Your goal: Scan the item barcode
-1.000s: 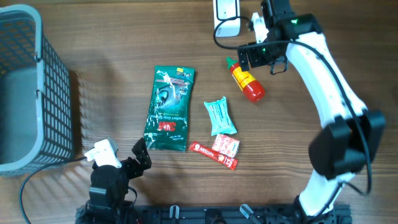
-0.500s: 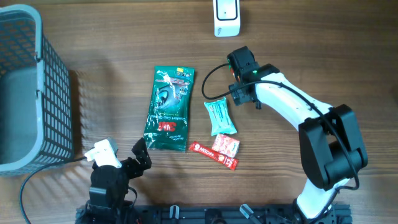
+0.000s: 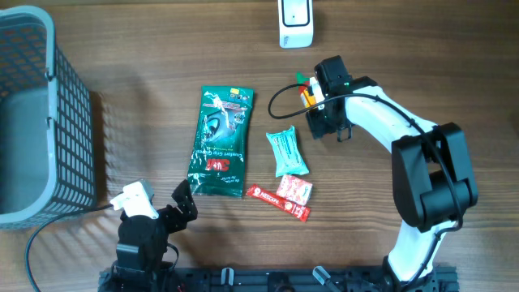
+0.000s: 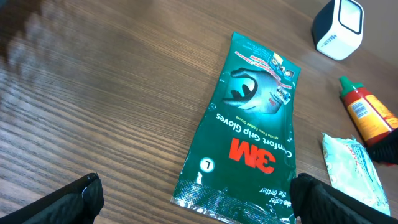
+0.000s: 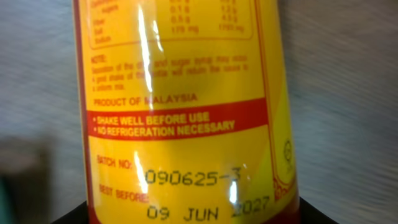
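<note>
Task item: the red and yellow plastic sauce bottle [image 3: 306, 94] with a green cap lies on its side on the brown wooden surface [image 3: 146, 57]. It is below the scanner and up and right of the teal packet. Its cap and yellow label show, and its red lower end is hidden under the right tool.
Right tool: the right tool [image 3: 323, 110] is down over the bottle's lower half. The right wrist view is filled by the yellow label, with only dark fingertips at its bottom corners, one on each side of the bottle. Whether they press on the bottle cannot be told.
Right arm, change: a second ago it was beside the scanner, with the whole bottle uncovered. Half a second ago it hid the bottle completely. Now it sits a little further right, so the cap and label show again.
Bottle, change: it lies in the same spot as a second ago.
Left tool: the left tool [image 3: 183, 201] has its fingers wide apart with nothing between them. It is held well above the table at the near edge, just beside the glove packet's lower left corner, and has not moved.
Scanner: the white box-shaped barcode scanner [image 3: 295, 23] stands at the far edge, apart from the bottle and unmoved.
Other things: the green foil 3M glove packet [image 3: 220, 143], teal soft wipe packet [image 3: 287, 152], red and white sachets [image 3: 285, 197] and grey mesh basket [image 3: 32, 122] all lie where they were.
</note>
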`<state>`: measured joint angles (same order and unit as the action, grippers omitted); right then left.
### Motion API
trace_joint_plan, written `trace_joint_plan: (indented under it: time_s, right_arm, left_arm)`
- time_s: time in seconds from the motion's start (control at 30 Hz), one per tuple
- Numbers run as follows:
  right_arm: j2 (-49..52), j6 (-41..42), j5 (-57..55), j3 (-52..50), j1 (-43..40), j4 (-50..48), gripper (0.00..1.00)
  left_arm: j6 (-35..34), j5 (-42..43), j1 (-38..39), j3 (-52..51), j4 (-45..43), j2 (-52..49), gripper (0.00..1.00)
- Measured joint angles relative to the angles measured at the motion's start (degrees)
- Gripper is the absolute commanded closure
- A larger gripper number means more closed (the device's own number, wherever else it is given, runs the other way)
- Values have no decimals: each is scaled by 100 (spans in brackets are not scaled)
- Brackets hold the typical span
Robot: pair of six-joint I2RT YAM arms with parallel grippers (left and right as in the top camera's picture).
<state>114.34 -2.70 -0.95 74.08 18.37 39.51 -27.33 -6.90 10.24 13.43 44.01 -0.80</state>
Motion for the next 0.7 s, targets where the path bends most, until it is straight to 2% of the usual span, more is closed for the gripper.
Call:
trace_joint_plan:
  time_s: [0.27,0.5,0.63,0.7]
  right_arm:
    - [-52,-240,1814,343,0,940,47]
    - [-1912,-822,3877,385,-81,2465,50]
    - [-2124,-1029,4400,284,-81,2780,53]
    - [-2124,-1392,4944,153,-81,2927,57]
  left_arm:
    - [2,-2,0,0,0,0,0]
    - [2,-2,0,0,0,0,0]
    - [2,-2,0,0,0,0,0]
    - [2,-2,0,0,0,0,0]
